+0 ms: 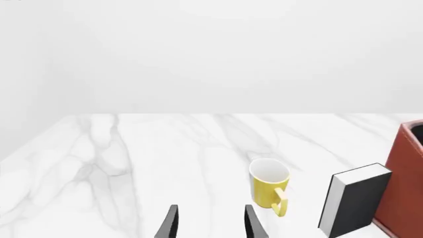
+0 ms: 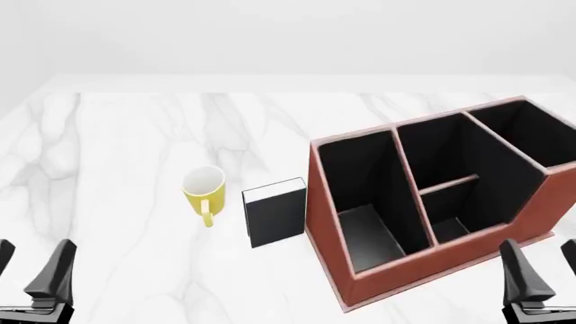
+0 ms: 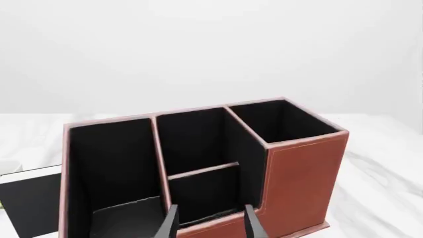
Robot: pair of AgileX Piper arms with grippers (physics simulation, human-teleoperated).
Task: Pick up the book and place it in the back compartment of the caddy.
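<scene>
A white marble table (image 2: 135, 135) fills the front view, and everything else is set upon it. The largest thing on it is the caddy (image 2: 432, 202), a reddish-brown open-topped box with a black inside, placed toward 4 o'clock from the table's middle; several cells are seen in it, and its near side is sloped. The book (image 2: 275, 214), black-covered with white page edges, is stood upright just beside the caddy's left wall, at 9 o'clock from it; whether the two touch cannot be told. At 9 o'clock from the book, near but apart, a yellow mug (image 2: 204, 191) is stood upright with its handle turned toward the near edge. The left gripper (image 2: 32, 273) is seen low at 7 o'clock and the right gripper (image 2: 540, 270) low at 5 o'clock, each with its fingers spread apart and nothing held between them.
</scene>
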